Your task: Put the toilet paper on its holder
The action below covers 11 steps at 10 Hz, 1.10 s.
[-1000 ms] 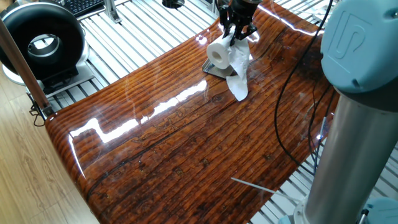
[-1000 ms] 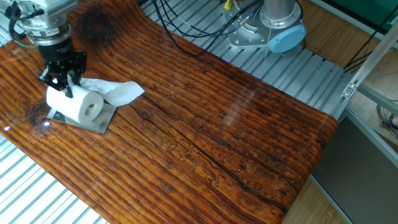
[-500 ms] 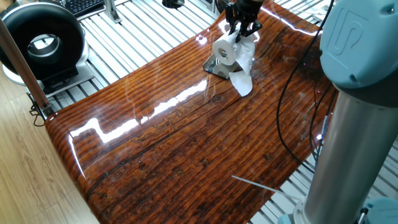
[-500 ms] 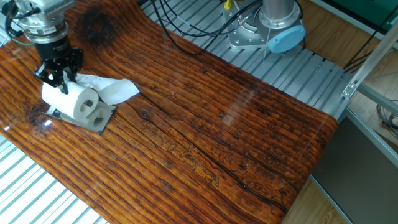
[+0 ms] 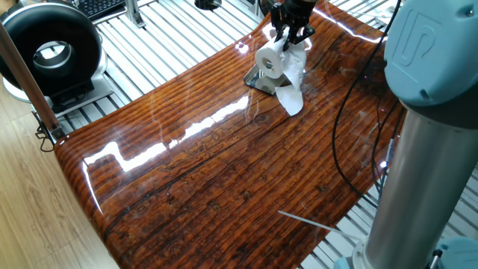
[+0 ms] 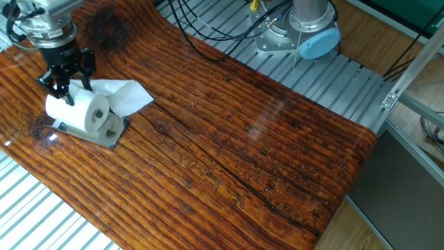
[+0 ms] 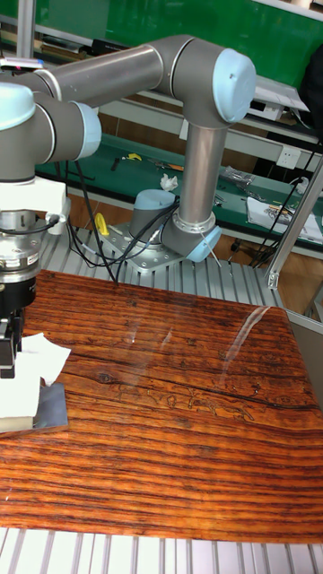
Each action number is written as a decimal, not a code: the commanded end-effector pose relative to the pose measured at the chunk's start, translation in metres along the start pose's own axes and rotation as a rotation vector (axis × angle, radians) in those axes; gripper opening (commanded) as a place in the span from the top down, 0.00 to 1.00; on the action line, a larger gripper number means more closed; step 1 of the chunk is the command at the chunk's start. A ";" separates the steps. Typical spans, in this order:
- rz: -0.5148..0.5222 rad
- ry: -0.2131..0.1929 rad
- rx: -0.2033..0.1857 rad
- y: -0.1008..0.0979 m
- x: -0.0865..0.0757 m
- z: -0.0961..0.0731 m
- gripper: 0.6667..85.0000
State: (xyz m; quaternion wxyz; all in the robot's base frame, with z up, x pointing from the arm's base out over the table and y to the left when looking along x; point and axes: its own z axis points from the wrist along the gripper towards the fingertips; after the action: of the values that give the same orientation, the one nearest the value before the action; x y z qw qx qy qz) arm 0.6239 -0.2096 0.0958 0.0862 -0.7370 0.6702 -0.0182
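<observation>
Far left of other fixed view: gripper (image 6: 67, 81) pointing down, black fingers opened around the top of toilet paper (image 6: 78, 111). Roll lying sideways, core facing lower right, just above holder (image 6: 114, 132); touching or not, cannot tell. Loose sheet draped right onto tabletop (image 6: 229, 132). One fixed view, upper left: black ring device (image 5: 49, 52) off tabletop; roll (image 5: 272, 60) upper centre, sheet hanging below.

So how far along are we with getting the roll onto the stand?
Done: the white toilet paper roll is picked up and sits over the shiny silver metal holder. Now: the black two-finger gripper is open around the roll's top. Left: whether it is seated cannot be told, then lift the opened gripper away; the loose sheet trails on the table.
</observation>
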 end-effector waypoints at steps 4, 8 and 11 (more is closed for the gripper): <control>0.042 0.010 -0.014 0.005 0.001 -0.009 0.12; 0.185 0.054 -0.037 0.018 -0.001 -0.022 0.06; 0.280 0.061 -0.046 0.022 -0.010 -0.023 0.03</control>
State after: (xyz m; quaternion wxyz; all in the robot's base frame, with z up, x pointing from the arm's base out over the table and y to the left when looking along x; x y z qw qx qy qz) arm 0.6019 -0.2107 0.1122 0.0512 -0.6713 0.7392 -0.0162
